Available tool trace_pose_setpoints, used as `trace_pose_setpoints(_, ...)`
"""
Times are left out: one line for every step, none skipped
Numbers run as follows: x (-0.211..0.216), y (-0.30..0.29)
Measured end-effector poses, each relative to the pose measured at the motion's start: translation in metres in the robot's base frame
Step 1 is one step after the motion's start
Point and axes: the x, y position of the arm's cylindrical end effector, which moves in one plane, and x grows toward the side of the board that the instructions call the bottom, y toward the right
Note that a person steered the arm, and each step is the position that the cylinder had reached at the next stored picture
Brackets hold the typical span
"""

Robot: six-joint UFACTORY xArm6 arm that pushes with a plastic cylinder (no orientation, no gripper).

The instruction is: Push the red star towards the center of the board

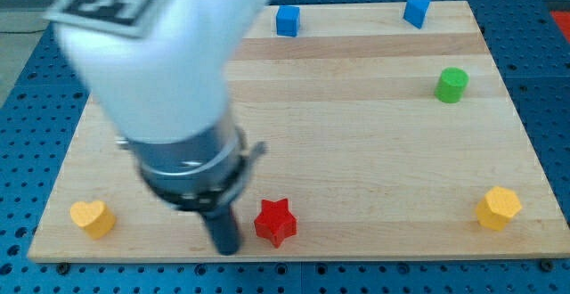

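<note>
Single cam, high, tilted down from board (pixel 356 125) 6 o'clock edge, facing 12. Whole board in frame; arm (pixel 160 71) close, blurred, filling 10 o'clock corner.

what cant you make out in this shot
- Camera view: whether my tip touches the board; blur leaves the gap unclear.
- The board toward the view's upper left: the blurred arm hides anything there.
- The two blue blocks: too small for exact shape.
</note>
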Motion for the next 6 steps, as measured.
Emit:
trace_pose_setpoints(-0.01, 0.066)
trace_pose_setpoints(-0.011, 0.092)
trace_pose_setpoints(-0.021, 0.097)
trace_pose_setpoints(-0.037, 0.078)
trace_pose_setpoints(-0.05, 0.047)
trace_pose_setpoints(-0.068, 0.04)
